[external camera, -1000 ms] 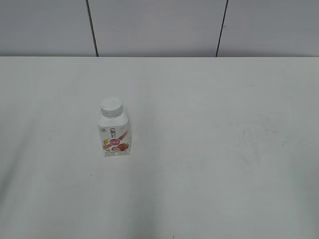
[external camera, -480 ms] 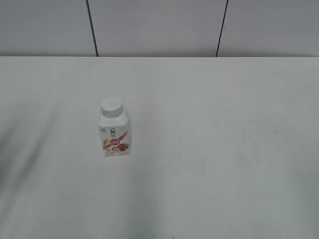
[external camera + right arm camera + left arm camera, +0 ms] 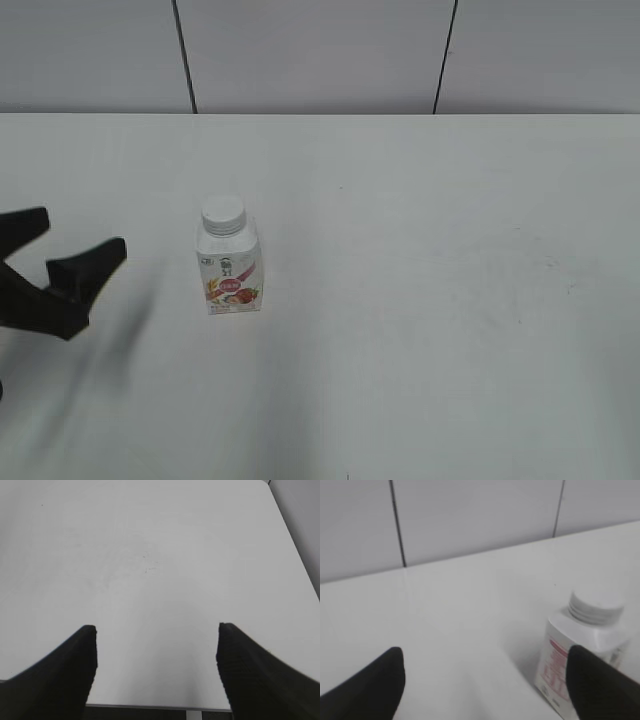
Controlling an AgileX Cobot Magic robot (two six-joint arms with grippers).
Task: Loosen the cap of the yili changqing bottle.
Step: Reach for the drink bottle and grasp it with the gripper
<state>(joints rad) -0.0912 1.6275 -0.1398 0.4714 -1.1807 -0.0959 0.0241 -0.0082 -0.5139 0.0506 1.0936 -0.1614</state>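
So the left gripper (image 3: 62, 250), black with two chunky fingers, is spread wide with nothing in it, hanging over the white table (image 3: 450, 330) off to the left of the bottle and not touching it. The right gripper (image 3: 156, 667) only shows up in its own wrist view: jaws wide apart too, nothing but bare tabletop between them, bottle nowhere in its sight.

The small white squarish yili changqing bottle (image 3: 229, 268) stands upright, left of the table's middle, with its small round white ribbed plastic cap (image 3: 223, 215) on top.

My guess on handling: light, smooth plastic, easy to tip or spin if you only twist the top. I'd pinch the flat body sides with one gripper and take the ribbed cap with the other.

Label is red-pink with strawberry and grain art; the writing is too small to read.
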